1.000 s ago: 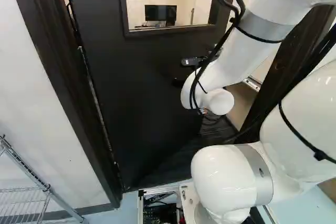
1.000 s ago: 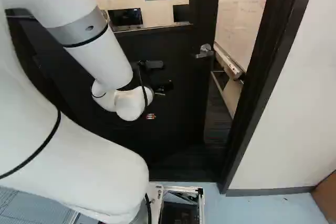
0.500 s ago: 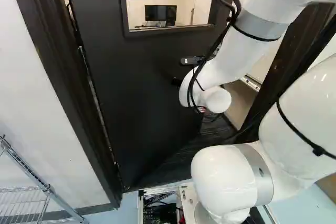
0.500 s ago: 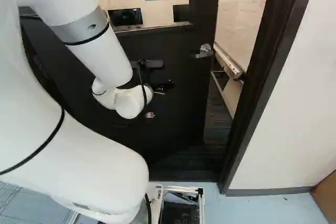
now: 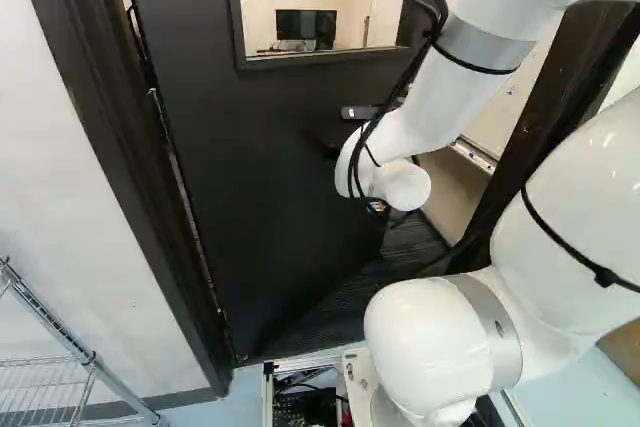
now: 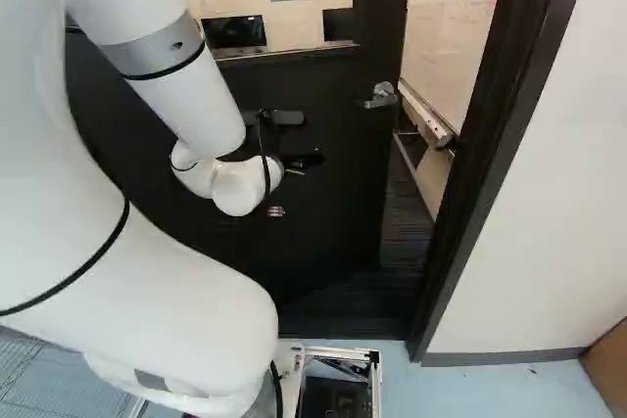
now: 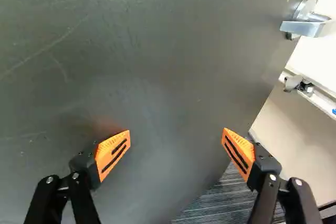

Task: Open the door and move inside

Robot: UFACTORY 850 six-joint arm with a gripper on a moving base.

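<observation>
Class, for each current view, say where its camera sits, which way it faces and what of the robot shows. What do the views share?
Left base view: on the base, behind and left of the arm, facing ahead and slightly down at the door; the arm stands right of the middle.
Right base view: behind and right of the arm, facing the door and its handle; the arm fills the left.
Wrist view: on the wrist, looking along the open gripper at the door; both fingers show.
Shared: all show the door; right base and wrist views both show the handle.

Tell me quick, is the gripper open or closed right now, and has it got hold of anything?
Gripper: open, its two fingers well apart, holding nothing, with the dark door ahead of it.
</observation>
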